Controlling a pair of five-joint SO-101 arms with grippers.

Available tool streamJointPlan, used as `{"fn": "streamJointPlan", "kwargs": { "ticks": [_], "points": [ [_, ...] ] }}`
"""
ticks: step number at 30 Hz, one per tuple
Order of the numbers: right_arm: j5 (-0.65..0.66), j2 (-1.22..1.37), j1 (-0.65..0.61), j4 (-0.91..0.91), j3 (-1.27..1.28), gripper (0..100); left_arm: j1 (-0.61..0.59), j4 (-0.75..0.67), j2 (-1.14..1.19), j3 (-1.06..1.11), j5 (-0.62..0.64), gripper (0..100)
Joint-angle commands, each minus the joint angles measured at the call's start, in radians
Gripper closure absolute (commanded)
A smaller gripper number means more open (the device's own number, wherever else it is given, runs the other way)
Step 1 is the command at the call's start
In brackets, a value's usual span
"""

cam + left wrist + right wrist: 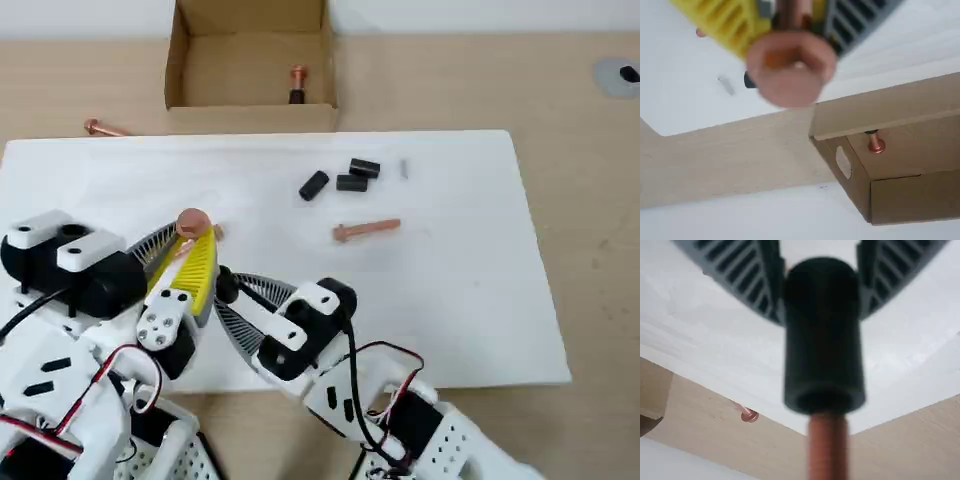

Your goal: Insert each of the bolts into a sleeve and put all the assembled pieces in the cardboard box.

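Observation:
My left gripper (185, 238), with its yellow finger, is shut on a copper bolt (192, 222); the bolt's head (790, 65) looms close in the left wrist view. Just beside it, my right gripper (228, 290) is shut on a black sleeve (822, 335), and the bolt's shaft (826, 445) is still outside the sleeve's open end. The cardboard box (180, 60) stands at the back with one assembled piece (297, 85) inside. Three loose sleeves (351, 182) and another bolt (366, 230) lie on the white mat.
A further bolt (105, 128) lies on the bare wood left of the box, off the white mat (480, 300). A small grey pin (404, 168) rests near the sleeves. Both arm bases crowd the front edge.

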Motion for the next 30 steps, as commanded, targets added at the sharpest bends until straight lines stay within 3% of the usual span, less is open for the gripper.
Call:
{"fn": "streamJointPlan", "kwargs": {
  "ticks": [1,30],
  "points": [
    [-0.006,-0.113,-0.015,-0.025,-0.002,98.9,-0.005,-0.028,0.001,-0.006,0.005,99],
    [-0.008,-0.113,0.015,-0.025,-0.002,98.9,-0.005,-0.035,0.002,0.017,0.023,99]
  ]
}}
